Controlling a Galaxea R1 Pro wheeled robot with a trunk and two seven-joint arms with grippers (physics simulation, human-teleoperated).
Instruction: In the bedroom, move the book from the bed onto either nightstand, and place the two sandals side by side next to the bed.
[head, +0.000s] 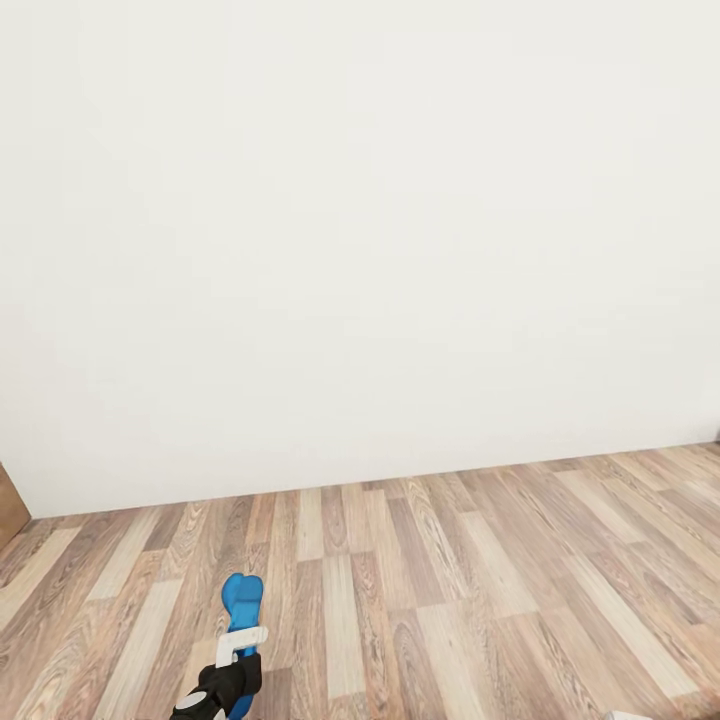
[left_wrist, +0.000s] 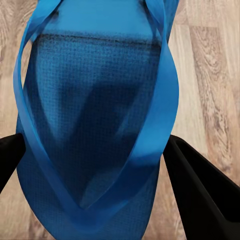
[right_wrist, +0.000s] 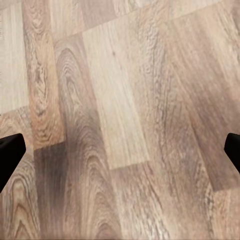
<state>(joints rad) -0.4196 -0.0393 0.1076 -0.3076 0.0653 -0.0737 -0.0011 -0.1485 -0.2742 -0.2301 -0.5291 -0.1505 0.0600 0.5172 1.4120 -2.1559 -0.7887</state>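
Observation:
One bright blue sandal (head: 241, 602) hangs above the wood floor at the bottom left of the head view, held by my left gripper (head: 232, 672). The left wrist view looks straight onto this sandal (left_wrist: 95, 125), its blue sole and strap between the two black fingers (left_wrist: 200, 190), which are shut on it. My right gripper (right_wrist: 120, 150) is open over bare planks, with nothing between its fingertips. The book, the bed and the nightstand are out of view.
A plain white wall (head: 360, 230) stands straight ahead and meets the wood-plank floor (head: 450, 600). A brown wooden edge (head: 8, 505) shows at the far left by the wall's foot. Open floor stretches to the right.

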